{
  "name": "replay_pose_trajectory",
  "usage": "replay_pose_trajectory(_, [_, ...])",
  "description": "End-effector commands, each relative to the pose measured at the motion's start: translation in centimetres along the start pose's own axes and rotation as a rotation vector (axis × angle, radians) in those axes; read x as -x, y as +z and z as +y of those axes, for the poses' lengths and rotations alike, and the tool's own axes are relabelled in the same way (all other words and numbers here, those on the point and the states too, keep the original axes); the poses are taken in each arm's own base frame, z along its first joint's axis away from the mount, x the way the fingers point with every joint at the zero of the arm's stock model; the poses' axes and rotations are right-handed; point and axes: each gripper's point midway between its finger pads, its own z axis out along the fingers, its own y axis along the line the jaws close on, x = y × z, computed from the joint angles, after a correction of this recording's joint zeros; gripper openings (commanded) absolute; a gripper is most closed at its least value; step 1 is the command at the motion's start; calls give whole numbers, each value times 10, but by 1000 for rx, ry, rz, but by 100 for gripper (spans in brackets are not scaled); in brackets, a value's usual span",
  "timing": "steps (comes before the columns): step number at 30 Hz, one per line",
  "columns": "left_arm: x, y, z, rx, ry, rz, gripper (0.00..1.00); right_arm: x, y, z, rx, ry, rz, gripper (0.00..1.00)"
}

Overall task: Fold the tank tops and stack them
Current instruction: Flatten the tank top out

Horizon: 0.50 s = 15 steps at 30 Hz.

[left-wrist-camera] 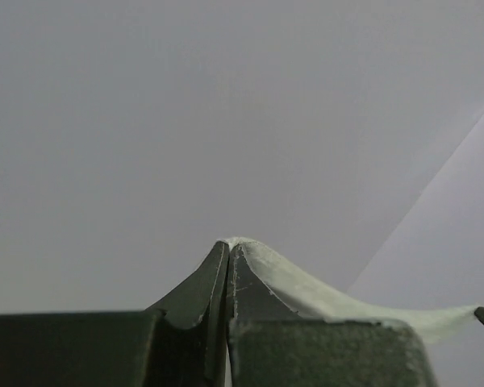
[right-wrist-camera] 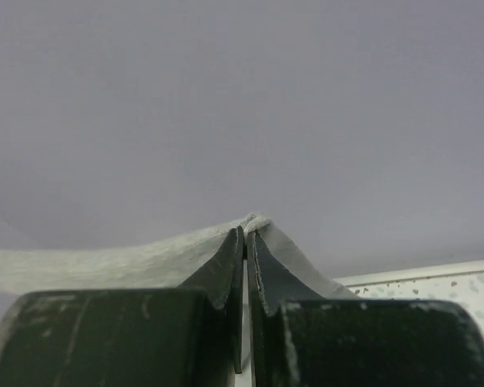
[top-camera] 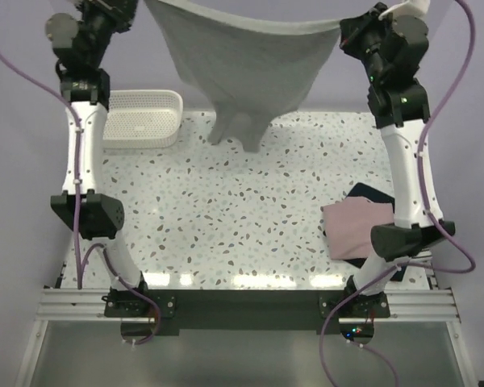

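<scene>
My left gripper [left-wrist-camera: 228, 256] and right gripper [right-wrist-camera: 246, 238] are each clamped on an edge of the grey tank top [top-camera: 242, 64], hung over the table [top-camera: 226, 218]; the pink top [top-camera: 356, 230] lies folded on the navy top [top-camera: 373, 193] beside my right arm [top-camera: 407, 169].

White shells, black joints: the left arm [top-camera: 85, 153] and right arm [top-camera: 407, 173] trail purple cables [top-camera: 80, 250]. Left gripper [left-wrist-camera: 228, 248] and right gripper [right-wrist-camera: 246, 234] have dark wedge fingers [left-wrist-camera: 194, 290].
</scene>
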Motion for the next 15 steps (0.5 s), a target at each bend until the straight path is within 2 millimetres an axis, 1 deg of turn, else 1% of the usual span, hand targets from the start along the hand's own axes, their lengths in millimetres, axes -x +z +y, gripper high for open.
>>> replay_pose_trajectory(1, [84, -49, -93, -261, 99, -139, 0, 48, -37, 22, 87, 12, -140, 0])
replay_pose_trajectory(2, [83, -53, -90, -256, 105, -134, 0, 56, -53, 24, 98, 13, -154, 0])
replay_pose_trajectory(3, [69, -53, -73, -222, 90, -103, 0, 51, -56, 21, 92, 12, -145, 0])
replay_pose_trajectory(4, [73, -62, -82, -236, 102, -110, 0, 27, -53, 8, 60, 8, -103, 0])
replay_pose_trajectory(5, [65, -63, -78, -231, 91, -85, 0, 32, -66, 7, 60, 7, -113, 0])
replay_pose_trajectory(6, [45, -63, -62, -207, 58, -37, 0, 7, -62, -6, 28, -3, -58, 0])
replay_pose_trajectory(7, [39, -72, -70, -235, 57, -15, 0, -6, -65, -13, 7, -7, -22, 0])
replay_pose_trajectory(8, [27, -76, -63, -225, 28, 8, 0, -19, -67, -18, -2, -7, 9, 0])
replay_pose_trajectory(9, [-12, -83, -30, -161, -37, 79, 0, -25, -75, -21, 1, -6, 26, 0])
replay_pose_trajectory(10, [-13, -97, -41, -189, -29, 68, 0, -62, -75, -37, -25, -6, 107, 0])
replay_pose_trajectory(11, [-30, -106, -31, -166, -57, 96, 0, -79, -79, -45, -39, 0, 141, 0])
replay_pose_trajectory(12, [-71, -122, -1, -90, -120, 169, 0, -87, -90, -48, -40, 15, 160, 0])
replay_pose_trajectory(13, [-76, -137, -7, -94, -122, 171, 0, -130, -97, -68, -79, 18, 253, 0])
replay_pose_trajectory(14, [-93, -150, -1, -80, -148, 204, 0, -150, -107, -74, -88, 32, 307, 0])
replay_pose_trajectory(15, [-133, -174, 22, -8, -211, 271, 0, -192, -121, -97, -146, 50, 400, 0])
